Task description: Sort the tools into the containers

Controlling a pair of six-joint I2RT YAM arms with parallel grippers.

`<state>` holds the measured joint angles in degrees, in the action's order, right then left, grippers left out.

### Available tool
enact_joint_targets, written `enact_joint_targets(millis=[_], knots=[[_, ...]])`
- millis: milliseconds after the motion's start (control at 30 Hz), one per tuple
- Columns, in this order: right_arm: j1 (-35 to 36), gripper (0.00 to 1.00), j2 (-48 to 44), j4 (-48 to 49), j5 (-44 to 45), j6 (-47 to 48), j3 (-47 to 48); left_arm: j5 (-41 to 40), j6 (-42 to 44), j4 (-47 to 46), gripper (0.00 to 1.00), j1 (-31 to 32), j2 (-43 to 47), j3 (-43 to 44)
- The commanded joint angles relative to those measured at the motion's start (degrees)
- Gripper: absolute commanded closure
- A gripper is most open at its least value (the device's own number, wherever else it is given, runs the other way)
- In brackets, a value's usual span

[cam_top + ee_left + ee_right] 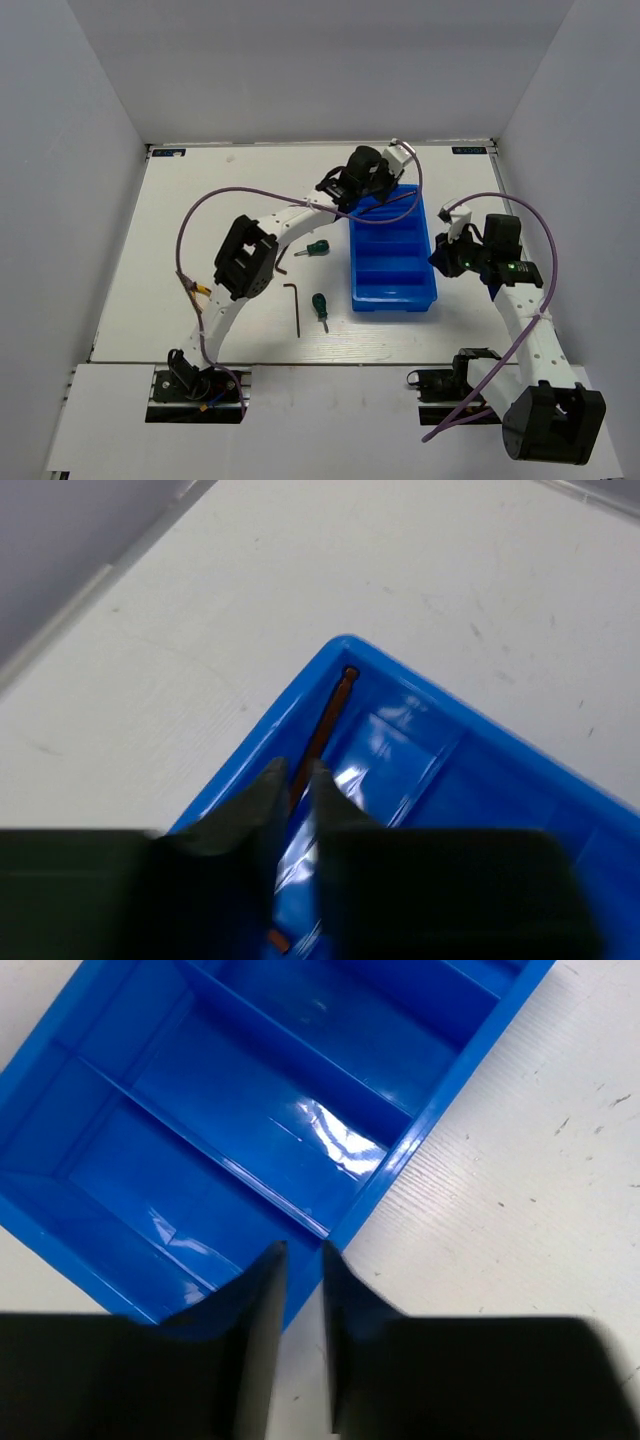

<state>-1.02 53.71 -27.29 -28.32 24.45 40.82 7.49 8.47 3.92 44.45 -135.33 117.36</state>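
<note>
Left wrist, hex key (325, 725) in tray (480, 770) end compartment

Blue tray (393, 285): far end hidden beneath my left claw (350, 185). Thin dark tool (328, 720) in it: lower part behind my fingers (262, 805). Tool by tabletop's left edge (200, 290): arm-covered, unidentifiable.

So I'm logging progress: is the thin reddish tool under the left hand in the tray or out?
In. The left wrist view shows the reddish tool lying inside the blue tray, along its corner wall.
</note>
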Motion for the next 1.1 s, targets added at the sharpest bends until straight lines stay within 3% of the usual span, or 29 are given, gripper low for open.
enact_joint_targets(millis=[0, 33, 67, 100, 133, 167, 200, 233, 267, 300, 367, 433, 533, 767, 1067], knots=[[-0.56, 0.7, -0.19, -0.31, -0.69, 0.43, 0.23, -4.57, -2.38, 0.82, 0.86, 0.99, 13.58, -4.21], [-0.74, 0.45, -0.45, -0.4, -1.12, 0.43, 0.23, -6.93, -3.62, 3.52, 1.0, 0.99, 18.82, -6.51], [-0.74, 0.33, -0.19, -0.4, -1.39, 0.34, 0.31, -12.53, -5.11, 4.94, 1.0, 0.99, 21.83, -9.31], [-0.83, 0.28, -0.1, -0.57, -1.65, 0.6, 0.14, -15.19, -7.83, 6.26, 1.0, 0.3, 24.73, -16.13], [-0.83, 0.33, 0.16, -1.01, -2.96, 0.86, 0.31, -17.57, -9.33, 11.58, 1.0, -0.32, 27.28, -19.07], [-0.74, 0.51, 0.42, -1.27, -3.41, 0.95, 0.58, -22.9, -11.09, 15.2, 0.95, -0.32, 31.31, -23.88], [-0.83, 0.8, 0.69, -1.89, -3.85, 1.3, 0.67, -25.83, -13.19, 19.06, 0.82, -1.98, 32.57, -26.02], [-0.74, 1.0, 0.86, -1.89, -4.11, 1.04, 0.93, -28.2, -13.22, 25.63, 0.69, -2.6, 33.28, -27.96], [-0.83, 1.0, 1.39, -2.07, -4.46, 0.78, 1.19, -28.75, -13.74, 28.39, 0.51, -3.39, 33.29, -30.93], [-0.66, 1.0, 1.57, -2.5, -4.73, 1.04, 1.28, -28.76, -13.74, 30.68, 0.44, -4.79, 32.42, -32.27], [-0.65, 1.0, 2.01, -2.51, -5.17, 0.78, 1.37, -27.53, -14.27, 36.12, 0.4, -5.94, 29.87, -33.51], [-0.74, 1.0, 2.54, -2.51, -5.08, 0.43, 1.54, -26.83, -15.15, 37.3, 0.46, -6.56, 26.02, -33.51], [-0.74, 1.0, 2.98, -2.68, -4.82, 0.25, 1.46, -23.94, -15.15, 35.02, 0.62, -7.09, 23.89, -35.53], [-1.0, 1.0, 3.15, -2.33, -3.68, 0.43, 1.37, -23.13, -14.53, 31.77, 0.58, -8.85, 23.18, -38.25], [-1.01, 1.0, 3.41, -2.42, -3.41, 0.87, 1.37, -22.77, -14.53, 29.91, 0.6, -9.91, 25.81, -38.79]])
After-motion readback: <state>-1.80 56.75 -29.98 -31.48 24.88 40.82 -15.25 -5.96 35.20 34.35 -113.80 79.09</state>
